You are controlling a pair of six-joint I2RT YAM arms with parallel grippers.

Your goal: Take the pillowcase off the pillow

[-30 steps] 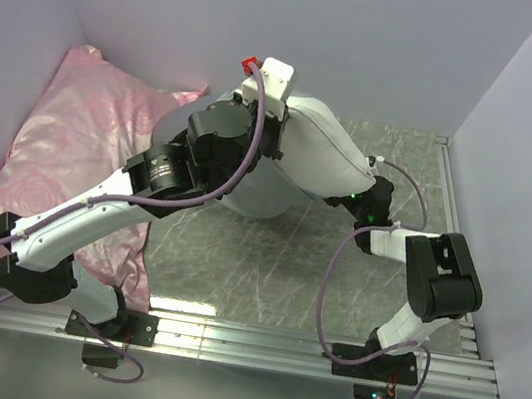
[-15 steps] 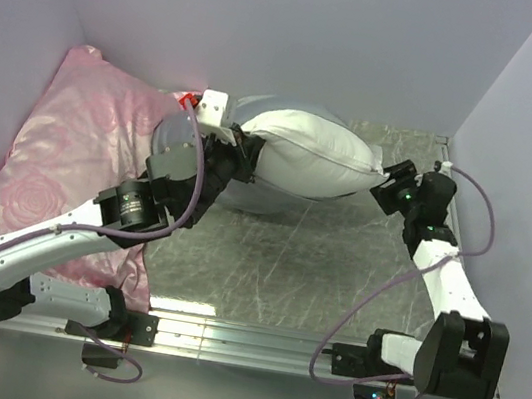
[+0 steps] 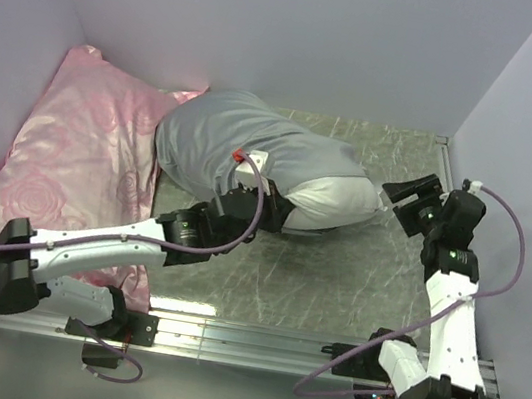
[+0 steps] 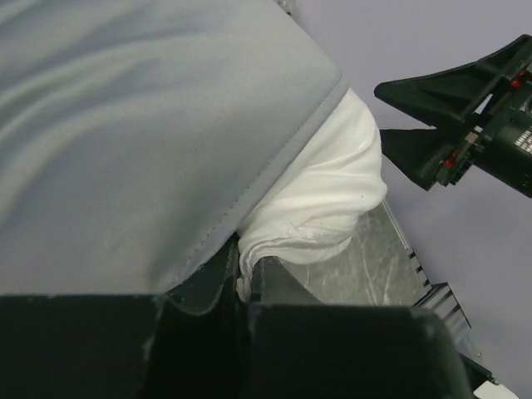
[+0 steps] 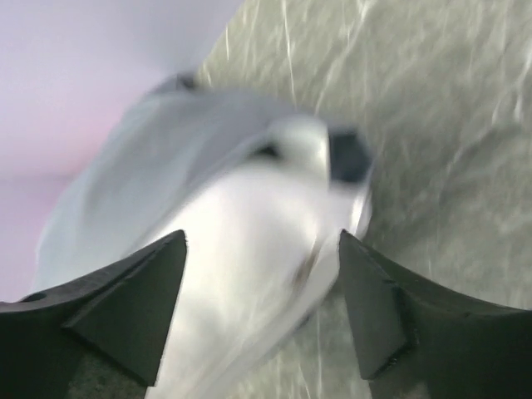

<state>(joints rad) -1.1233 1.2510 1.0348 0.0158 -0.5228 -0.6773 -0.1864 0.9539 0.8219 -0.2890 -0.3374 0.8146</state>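
Mostly, you are dealing with soft, light stuff that gives under any touch. The pillowcase point(image 3: 220, 137) is limp, matte grey cloth with a stitched hem point(image 4: 287, 154) round its open end. It lies draped over the pillow point(image 3: 342, 199) at the back of the marbled table point(image 3: 336, 271), its left end against a shiny pink rose-patterned cushion point(image 3: 72, 149). Only the right end of the pillow sticks out: white, plump, slightly glossy, creased into folds where it is squeezed. That sheen suggests the two fabrics will slide over each other readily, so a steady pull should do, provided the pillow is anchored.

Your left gripper point(image 4: 245, 281) is clamped tight at the near edge of the open end, with a fold of white pillow fabric nipped between its fingers point(image 4: 201, 287). The grey hem rests against one finger, and you cannot tell whether it is caught too. Your right gripper point(image 3: 399, 200) stands spread wide, holding nothing, just beside the exposed white end and pointed at it.

Take the pillow by that bulging white corner, where there is stuffing to bite into. Take the pillowcase by the hem, its firmest part; loose cloth mid-panel would probably just stretch and bunch.
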